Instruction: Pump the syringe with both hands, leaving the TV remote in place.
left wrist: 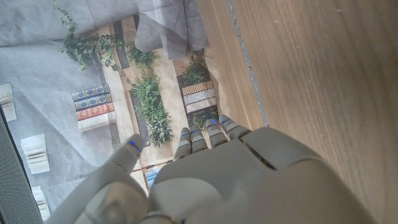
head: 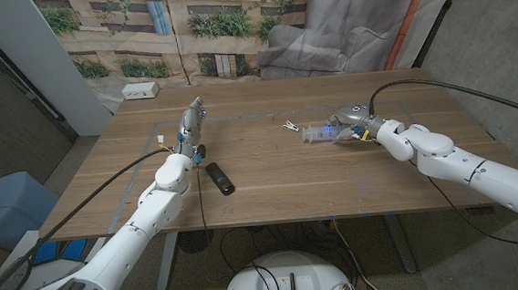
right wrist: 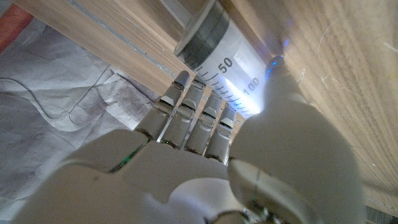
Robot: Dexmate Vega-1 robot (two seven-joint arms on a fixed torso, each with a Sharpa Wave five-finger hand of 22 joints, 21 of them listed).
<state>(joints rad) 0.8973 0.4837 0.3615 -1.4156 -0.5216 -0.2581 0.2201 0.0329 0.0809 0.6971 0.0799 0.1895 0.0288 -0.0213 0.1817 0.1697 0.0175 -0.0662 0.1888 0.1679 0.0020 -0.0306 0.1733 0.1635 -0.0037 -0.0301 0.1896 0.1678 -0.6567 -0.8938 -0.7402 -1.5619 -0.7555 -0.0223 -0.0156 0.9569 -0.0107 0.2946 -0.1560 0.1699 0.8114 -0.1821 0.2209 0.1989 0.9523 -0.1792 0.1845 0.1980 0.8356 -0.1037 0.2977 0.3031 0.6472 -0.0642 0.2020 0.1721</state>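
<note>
Right hand [head: 356, 120] grips the syringe [head: 318, 133] barrel right of the tabletop's centre; left hand [head: 191, 127] is empty and open.

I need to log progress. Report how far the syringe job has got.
Late stage. In hand: the right hand is closed around the syringe barrel on the table; the right wrist view shows its fingers against the graduated barrel. Left to do: the left hand stands apart near the remote, holding nothing, so only the right hand's release of the syringe remains. The remote lies untouched.
</note>
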